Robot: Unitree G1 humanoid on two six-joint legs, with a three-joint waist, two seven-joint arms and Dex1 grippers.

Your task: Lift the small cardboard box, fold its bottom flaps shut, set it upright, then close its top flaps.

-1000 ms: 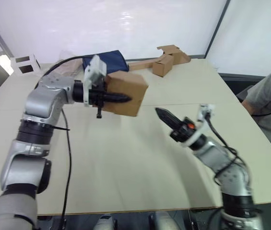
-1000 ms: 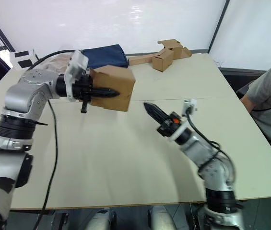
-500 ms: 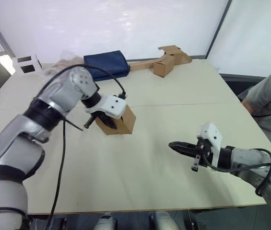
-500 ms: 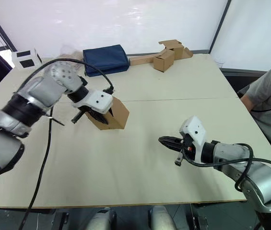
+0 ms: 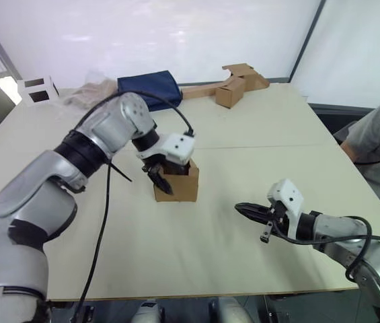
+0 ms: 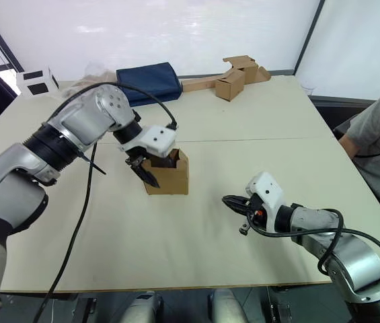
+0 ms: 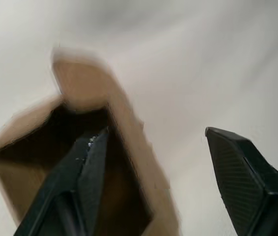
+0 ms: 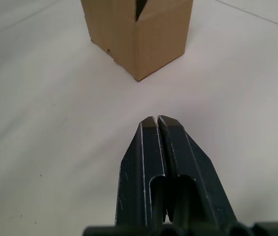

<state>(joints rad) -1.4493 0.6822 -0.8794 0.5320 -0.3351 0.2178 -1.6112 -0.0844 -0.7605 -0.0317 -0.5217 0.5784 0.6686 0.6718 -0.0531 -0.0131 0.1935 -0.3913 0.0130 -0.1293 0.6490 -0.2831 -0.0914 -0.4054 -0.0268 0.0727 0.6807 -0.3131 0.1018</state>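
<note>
Standing upright mid-table, the small cardboard box point(image 5: 176, 183) is straddled at its near wall by the open left gripper point(image 5: 157, 180), gripping nothing; the closed, empty right gripper point(image 5: 243, 208) sits well apart.

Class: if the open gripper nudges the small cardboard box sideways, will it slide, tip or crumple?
The small cardboard box stands on a smooth table, so it probably slides. It looks empty and light. With one finger of the left gripper inside it, its thin wall may flex.
</note>
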